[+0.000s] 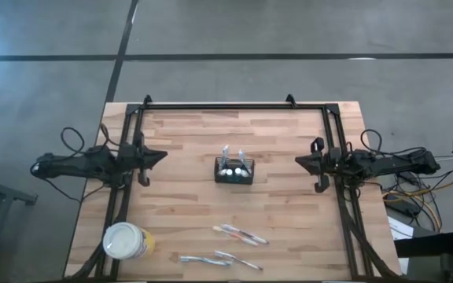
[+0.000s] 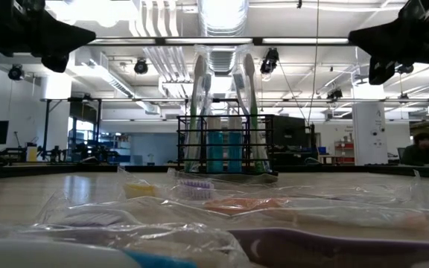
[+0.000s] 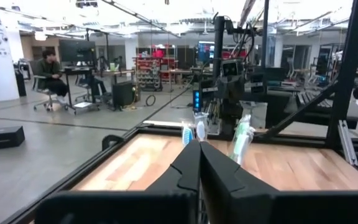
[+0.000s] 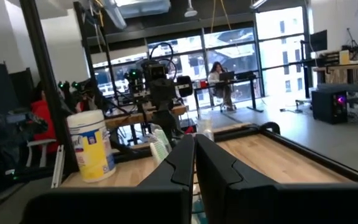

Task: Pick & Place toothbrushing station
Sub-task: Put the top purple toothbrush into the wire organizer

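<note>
on the wooden table [image 1: 289, 141], wrapped toothbrushes [image 1: 239, 234] lie near the front edge with a white tub [image 1: 124, 240] at the near left, and the black mesh caddy [image 1: 234, 170] stands upright at mid-table holding toothbrushes. beyond it is a large bright workshop, where a person [image 3: 51, 71] sits at a desk. the left gripper [image 1: 162, 156] and right gripper [image 1: 299, 161] hover at the table's left and right sides, pointing inward at the caddy, well apart from it, fingers closed on nothing.

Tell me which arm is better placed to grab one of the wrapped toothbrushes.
Neither clearly: the left pincer and right pincer flank the caddy symmetrically, both shut; the toothbrushes lie nearly centred, marginally toward the right.
</note>
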`<action>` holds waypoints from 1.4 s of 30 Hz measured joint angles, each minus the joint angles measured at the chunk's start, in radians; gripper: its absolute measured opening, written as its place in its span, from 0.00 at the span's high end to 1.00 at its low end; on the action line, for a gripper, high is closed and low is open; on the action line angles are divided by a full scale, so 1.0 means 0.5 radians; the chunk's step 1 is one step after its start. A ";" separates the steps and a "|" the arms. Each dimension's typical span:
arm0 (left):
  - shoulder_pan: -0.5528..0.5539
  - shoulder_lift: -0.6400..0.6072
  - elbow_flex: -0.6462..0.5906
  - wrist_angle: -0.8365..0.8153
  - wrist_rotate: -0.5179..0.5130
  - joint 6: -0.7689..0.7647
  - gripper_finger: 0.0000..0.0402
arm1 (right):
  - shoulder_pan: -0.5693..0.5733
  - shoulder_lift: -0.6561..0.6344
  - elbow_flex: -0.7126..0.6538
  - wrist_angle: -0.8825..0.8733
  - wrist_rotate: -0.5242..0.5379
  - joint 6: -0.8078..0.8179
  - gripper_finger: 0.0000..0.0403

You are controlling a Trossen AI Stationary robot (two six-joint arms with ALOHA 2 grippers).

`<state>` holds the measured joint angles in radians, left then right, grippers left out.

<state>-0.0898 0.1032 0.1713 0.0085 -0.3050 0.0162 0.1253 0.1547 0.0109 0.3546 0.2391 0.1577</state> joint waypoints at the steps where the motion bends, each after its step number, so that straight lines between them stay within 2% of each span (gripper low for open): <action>1: 0.000 -0.009 0.000 0.000 0.000 0.001 0.97 | 0.000 0.000 0.000 0.001 -0.001 0.000 0.97; 16: 0.000 -0.026 0.000 -0.009 0.000 0.012 0.96 | 0.001 -0.124 0.000 -0.021 -0.008 -0.113 0.97; 29: 0.000 -0.026 0.008 -0.003 0.000 0.021 0.97 | 0.001 -0.127 0.000 0.005 -0.008 -0.121 0.97; 34: 0.000 -0.026 0.013 -0.002 0.000 0.021 0.97 | -0.001 -0.130 0.000 0.014 0.151 -0.147 0.97; 42: 0.000 -0.025 0.013 -0.003 0.001 0.067 0.97 | 0.001 -0.118 0.000 0.014 0.107 -0.148 0.97</action>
<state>-0.0897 0.0906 0.1776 0.0071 -0.3047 0.0499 0.1257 0.0957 0.0109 0.3616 0.2925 0.0835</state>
